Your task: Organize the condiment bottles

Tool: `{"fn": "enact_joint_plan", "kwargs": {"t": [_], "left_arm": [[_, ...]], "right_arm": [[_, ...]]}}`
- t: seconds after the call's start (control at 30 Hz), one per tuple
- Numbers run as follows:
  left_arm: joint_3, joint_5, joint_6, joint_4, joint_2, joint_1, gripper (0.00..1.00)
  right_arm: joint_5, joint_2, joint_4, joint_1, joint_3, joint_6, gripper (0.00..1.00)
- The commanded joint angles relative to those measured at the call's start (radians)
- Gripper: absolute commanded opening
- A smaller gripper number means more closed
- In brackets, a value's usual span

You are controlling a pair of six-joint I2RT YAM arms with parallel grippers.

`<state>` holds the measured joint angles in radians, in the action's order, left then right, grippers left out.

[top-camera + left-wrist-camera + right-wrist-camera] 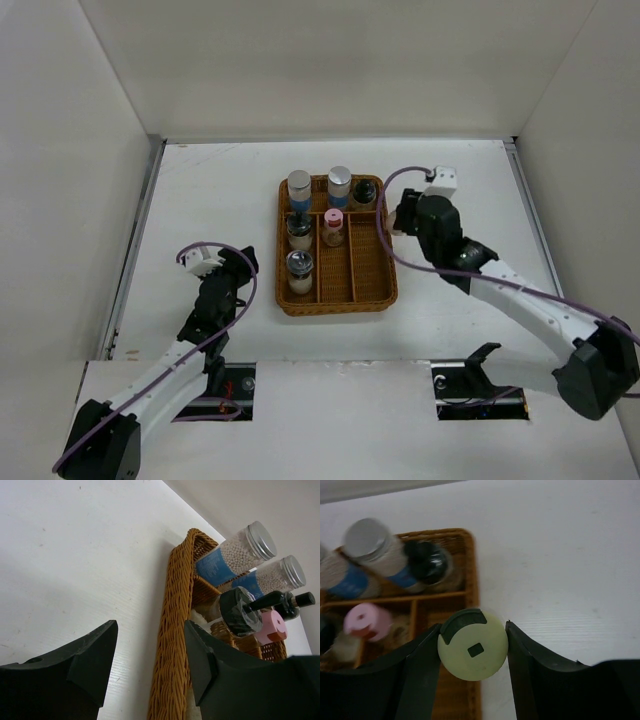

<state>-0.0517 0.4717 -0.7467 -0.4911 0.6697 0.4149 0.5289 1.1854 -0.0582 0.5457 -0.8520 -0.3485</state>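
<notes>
Yellow-capped bottle, lower centre of frame at the wicker tray's right rim, sat pinched in the right hand, apparently mid-pickup; next it likely needed lifting into a free compartment, with the left hand spread and empty.

Divided tray sits at the centre of the table. Along its back row, left to right: back-left bottle, back-middle bottle, back-right bottle. Before them stand mid-left bottle and mid-centre bottle; front-left bottle is nearest. Seventh bottle is at the tray's right rim, between the right gripper fingers. Left gripper is left of the tray, apart from it.
</notes>
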Motion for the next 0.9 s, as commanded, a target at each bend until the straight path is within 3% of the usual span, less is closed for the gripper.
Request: {"fn": "enact_joint_plan", "kwargs": {"t": [0.0, 0.17, 0.27, 0.4, 0.43, 0.87], "left_arm": [[0.041, 0.019, 0.006, -0.060, 0.017, -0.001, 0.54], [0.027, 0.022, 0.009, -0.061, 0.050, -0.003, 0.59], [0.026, 0.025, 0.009, -0.061, 0.053, -0.006, 0.67], [0.026, 0.025, 0.009, -0.061, 0.056, -0.008, 0.87], [0.026, 0.025, 0.009, -0.061, 0.056, -0.008, 1.00], [0.032, 0.015, -0.006, -0.040, 0.034, -0.047, 1.00]], "right_arm": [[-0.012, -0.050, 0.012, 0.139, -0.028, 0.043, 0.42], [-0.047, 0.029, 0.031, 0.329, -0.065, -0.003, 0.42], [-0.052, 0.091, 0.076, 0.400, -0.071, -0.004, 0.42], [-0.066, 0.152, 0.141, 0.454, -0.062, 0.002, 0.42], [-0.066, 0.166, 0.153, 0.460, -0.059, 0.003, 0.42], [-0.041, 0.324, 0.221, 0.487, -0.010, 0.006, 0.45]]}}
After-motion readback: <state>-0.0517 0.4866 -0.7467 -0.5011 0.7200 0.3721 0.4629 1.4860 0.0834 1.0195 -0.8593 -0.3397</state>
